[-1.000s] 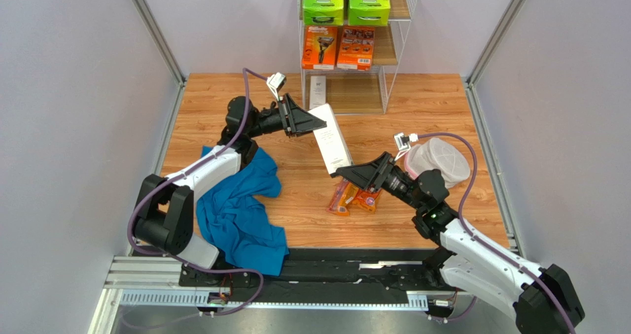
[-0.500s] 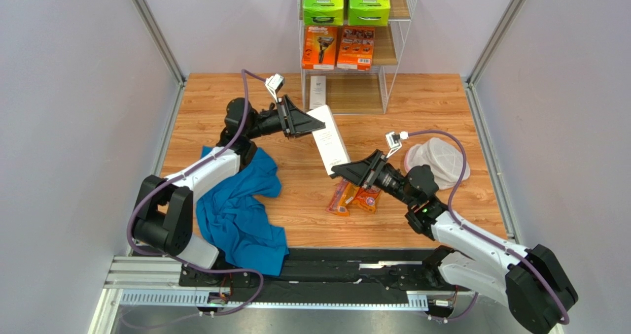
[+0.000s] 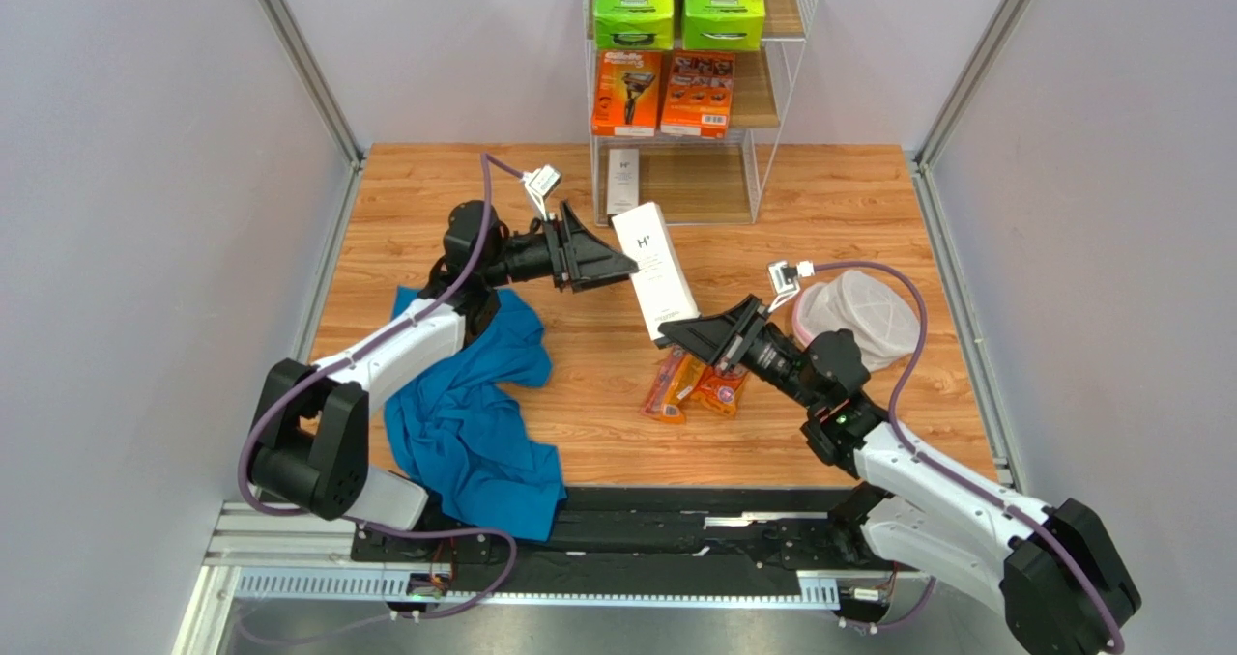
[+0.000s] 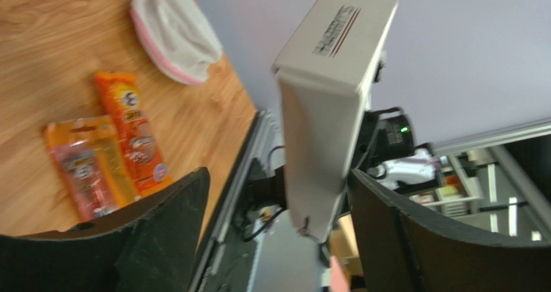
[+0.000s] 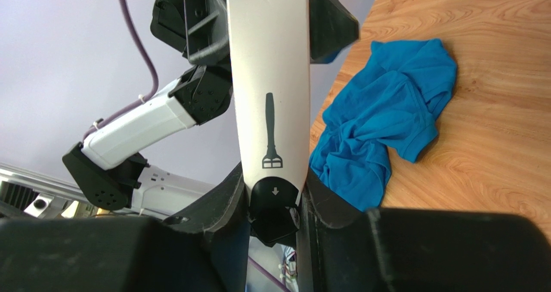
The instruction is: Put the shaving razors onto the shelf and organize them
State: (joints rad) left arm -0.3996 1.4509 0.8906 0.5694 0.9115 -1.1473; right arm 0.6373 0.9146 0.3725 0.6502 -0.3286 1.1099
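Observation:
A slim white razor box [image 3: 654, 268] hangs in the air over the table between both arms. My right gripper [image 3: 683, 336] is shut on its lower end; in the right wrist view the box [image 5: 268, 79] sits pinched between the fingers of that gripper [image 5: 275, 187]. My left gripper [image 3: 617, 267] stands open beside the box's upper part, and its wrist view shows the box [image 4: 330, 98] between the spread jaws of the gripper [image 4: 279, 176]. Two orange blister packs [image 3: 694, 389] lie on the table. The shelf [image 3: 777, 83] holds two black boxes with lime-green ends [image 3: 677, 15], orange boxes [image 3: 662, 93] and another slim white box [image 3: 623, 180].
A blue cloth [image 3: 472, 409] lies crumpled by the left arm. A round white pink-rimmed mesh item [image 3: 860, 315] sits right of the right gripper. Grey walls stand along both sides of the wooden table [image 3: 421, 206].
My left gripper has opened and let go of the white box. My right gripper has shut on the box's lower end. The box now stands a little more upright.

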